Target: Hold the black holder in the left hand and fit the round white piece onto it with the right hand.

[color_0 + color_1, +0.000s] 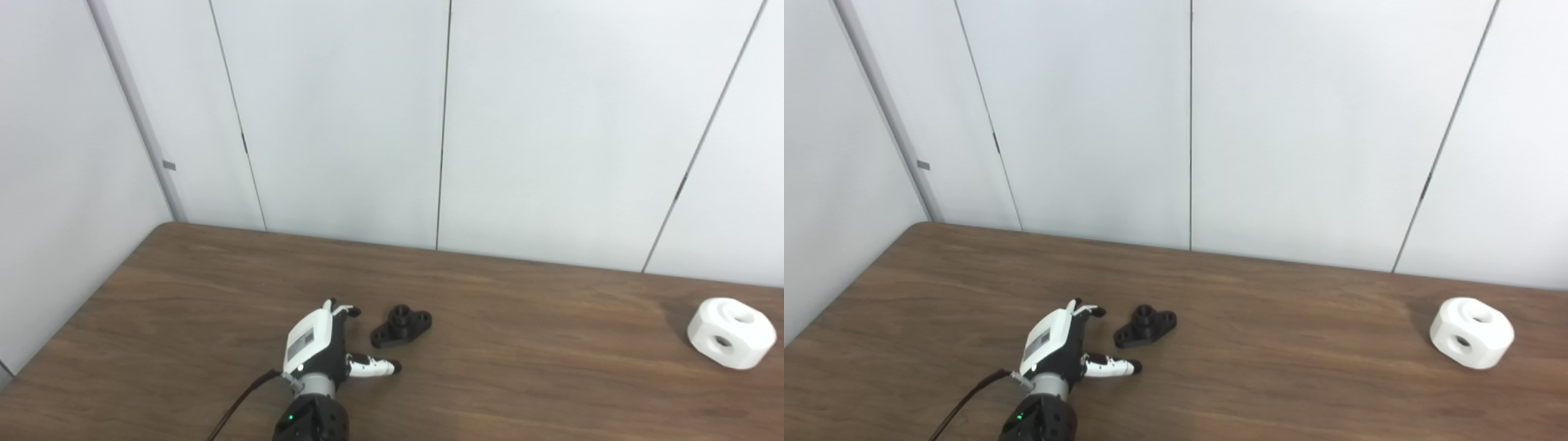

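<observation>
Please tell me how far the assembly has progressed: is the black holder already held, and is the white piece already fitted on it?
Nothing is finished yet. The black holder lies on the table, not lifted. In hand: the left hand is open beside it, fingers apart, not gripping. Left: grasp the holder, then bring the round white piece, far off at the table's right, onto it. The right hand is not in view.

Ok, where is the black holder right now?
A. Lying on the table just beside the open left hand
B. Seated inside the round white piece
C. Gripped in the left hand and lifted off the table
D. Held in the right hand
A: the black holder lies flat on the table, just right of the left hand, whose fingers are spread and not around it; the round white piece sits far off to the right.
</observation>
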You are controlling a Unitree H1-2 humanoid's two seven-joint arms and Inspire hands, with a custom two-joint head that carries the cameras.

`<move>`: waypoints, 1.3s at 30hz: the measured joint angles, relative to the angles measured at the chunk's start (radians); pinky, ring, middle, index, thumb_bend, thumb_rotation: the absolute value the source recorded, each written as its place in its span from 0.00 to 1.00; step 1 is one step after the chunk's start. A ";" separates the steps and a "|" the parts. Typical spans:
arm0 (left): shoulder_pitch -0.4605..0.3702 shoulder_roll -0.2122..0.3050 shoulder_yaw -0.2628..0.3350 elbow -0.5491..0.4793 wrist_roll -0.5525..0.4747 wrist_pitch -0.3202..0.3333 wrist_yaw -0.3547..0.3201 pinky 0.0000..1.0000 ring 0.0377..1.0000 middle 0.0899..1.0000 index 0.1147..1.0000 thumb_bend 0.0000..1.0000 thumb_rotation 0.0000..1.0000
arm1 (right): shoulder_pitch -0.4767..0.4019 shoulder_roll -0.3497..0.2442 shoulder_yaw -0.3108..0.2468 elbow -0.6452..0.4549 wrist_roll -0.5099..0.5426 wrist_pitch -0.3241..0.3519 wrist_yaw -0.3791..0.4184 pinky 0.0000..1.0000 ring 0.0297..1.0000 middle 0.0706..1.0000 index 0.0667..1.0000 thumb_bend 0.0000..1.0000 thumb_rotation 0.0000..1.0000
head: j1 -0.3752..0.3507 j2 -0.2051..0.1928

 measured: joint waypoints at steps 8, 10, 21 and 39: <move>-0.033 0.059 -0.045 0.088 -0.082 -0.002 0.120 0.88 0.97 0.94 0.62 0.91 0.08 | 0.006 0.001 0.002 -0.001 0.000 -0.004 -0.001 0.58 0.73 0.71 0.72 0.35 0.66 | -0.014 0.006; -0.048 0.073 -0.048 0.136 -0.121 -0.018 0.209 0.85 0.94 0.87 0.47 0.62 0.06 | 0.008 0.001 0.003 -0.003 0.001 -0.006 -0.002 0.58 0.73 0.70 0.72 0.35 0.66 | -0.020 0.008; -0.058 0.148 -0.119 0.256 -0.277 -0.097 0.472 0.80 0.88 0.80 0.41 0.52 0.04 | 0.013 0.006 0.011 -0.015 -0.020 -0.007 -0.015 0.57 0.72 0.70 0.72 0.32 0.63 | -0.034 0.014; -0.053 0.215 -0.184 0.197 -0.430 -0.069 0.452 0.75 0.91 0.89 0.46 0.60 0.04 | 0.014 0.007 0.021 -0.021 -0.027 -0.007 -0.020 0.57 0.73 0.70 0.72 0.31 0.63 | -0.025 -0.012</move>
